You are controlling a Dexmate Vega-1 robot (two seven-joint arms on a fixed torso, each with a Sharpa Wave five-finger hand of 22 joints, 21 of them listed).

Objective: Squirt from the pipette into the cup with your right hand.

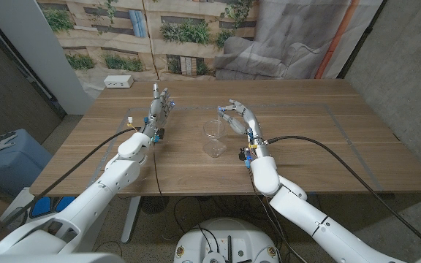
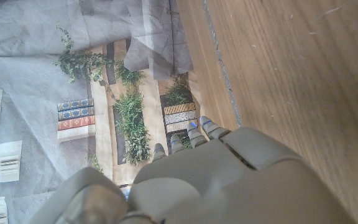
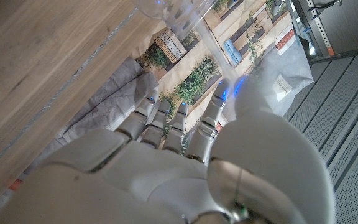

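Judging from how things lie, the task is taken to be in its middle stage: the pipette (image 1: 221, 119) is already held by the right hand (image 1: 235, 117), raised off the tabletop (image 1: 327, 139) and brought to the clear plastic cup (image 1: 213, 139), which stands upright near the middle of the tabletop, just left of that hand. In the head view the pipette is seen as a thin pale stem pointing down from the right hand's fingers (image 1: 229, 109), with its tip at or just above the cup's rim (whether the tip is inside the rim cannot be told). The fingers are curled together around the bulb end, so the pipette is clamped, though how hard the bulb is pressed cannot be read. In the right wrist view the translucent stem is seen running past the fingers towards the cup. No liquid can be made out in the cup, so the squirt itself is judged not yet done or not visible; squeezing the bulb over the cup is what appears to be left. The left hand (image 1: 161, 104) is held upright over the tabletop well to the left of the cup, fingers straight and apart, holding nothing.
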